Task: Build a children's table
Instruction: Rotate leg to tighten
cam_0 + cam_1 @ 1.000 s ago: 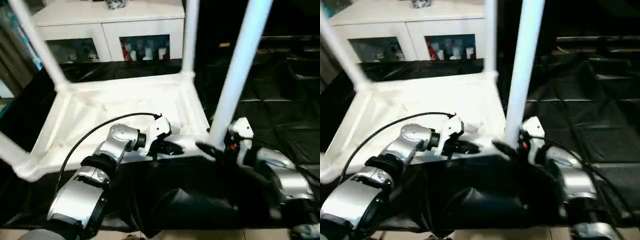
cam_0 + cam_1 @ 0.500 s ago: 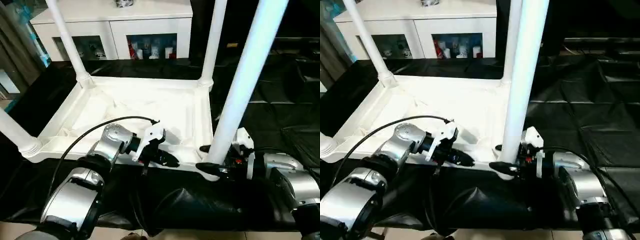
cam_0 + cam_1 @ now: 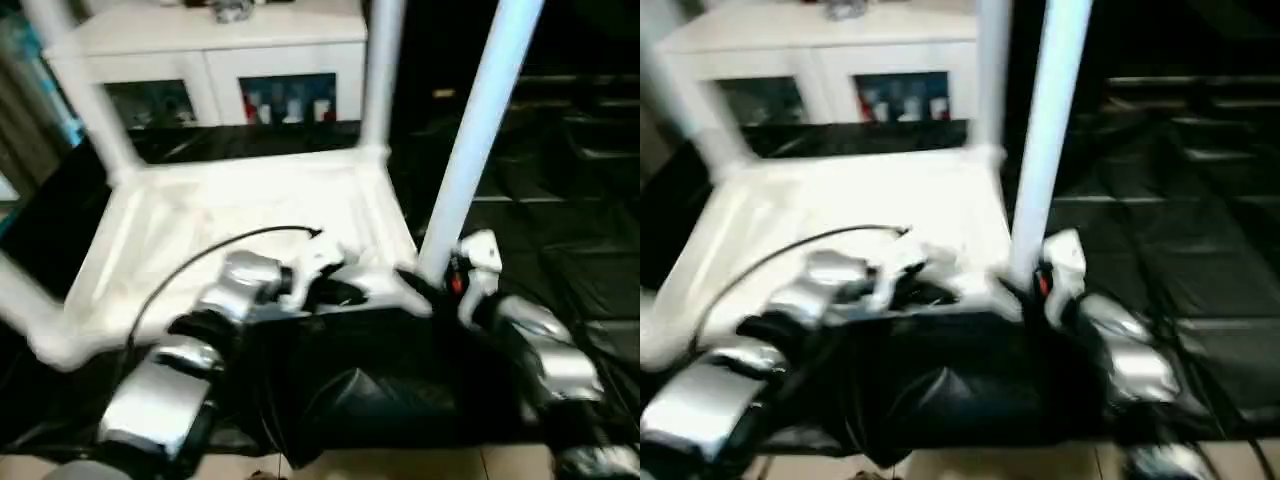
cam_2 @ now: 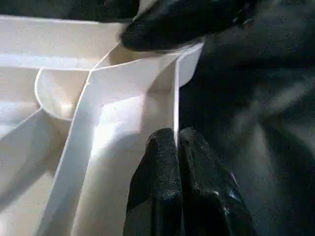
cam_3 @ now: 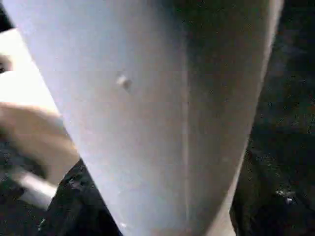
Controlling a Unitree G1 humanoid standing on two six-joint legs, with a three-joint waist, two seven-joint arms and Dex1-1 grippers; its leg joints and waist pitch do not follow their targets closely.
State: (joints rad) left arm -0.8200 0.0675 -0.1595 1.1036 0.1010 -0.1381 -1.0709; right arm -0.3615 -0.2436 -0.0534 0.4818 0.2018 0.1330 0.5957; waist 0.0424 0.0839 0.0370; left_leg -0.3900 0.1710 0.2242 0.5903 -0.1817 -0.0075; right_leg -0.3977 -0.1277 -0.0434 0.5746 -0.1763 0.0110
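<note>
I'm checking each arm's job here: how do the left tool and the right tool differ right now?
The left tool is pinched shut on the thin near rim of the upturned children's table; the right tool sits at the foot of the near right leg. The left tool reaches in from the table's near side, the right tool from the corner's right side. Both work along the same near edge, over the black-covered work table.

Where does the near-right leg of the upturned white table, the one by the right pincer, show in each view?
Left eye view: the leg rises right of centre.
Right eye view: it stands just right of centre.
Left wrist view: I cannot make it out.
Right wrist view: it fills the middle, close up.
Shared landmark: the table's near rim, pinched by the left pincer.
</note>
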